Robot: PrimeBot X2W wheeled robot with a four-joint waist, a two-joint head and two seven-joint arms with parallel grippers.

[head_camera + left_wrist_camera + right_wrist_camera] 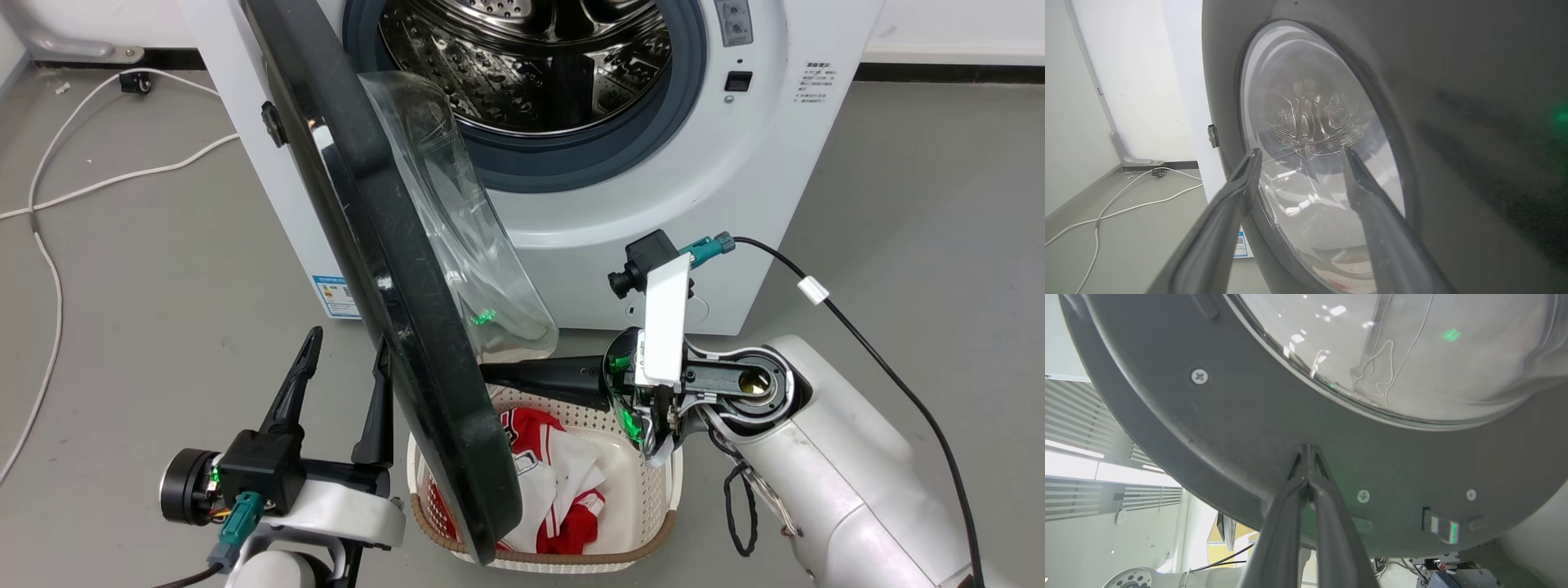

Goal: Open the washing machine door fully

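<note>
The washing machine (653,204) stands white at the top of the head view, its steel drum (531,57) exposed. The washing machine door (384,269) is swung out toward me, edge-on, with its clear glass bowl (457,237) bulging right. My left gripper (349,343) stands open on the door's outer side; in the left wrist view the left gripper (1300,152) has its fingers spread before the door (1453,122) glass. My right gripper (490,373) reaches left to the door's inner side. It is shut, its tips (1306,447) against the door (1229,416) frame below the glass.
A cream perforated basket (645,482) with red and white clothes (555,474) sits on the floor under the door's lower edge. White cables (49,269) trail over the grey floor at the left. A black cable (882,359) runs along my right arm.
</note>
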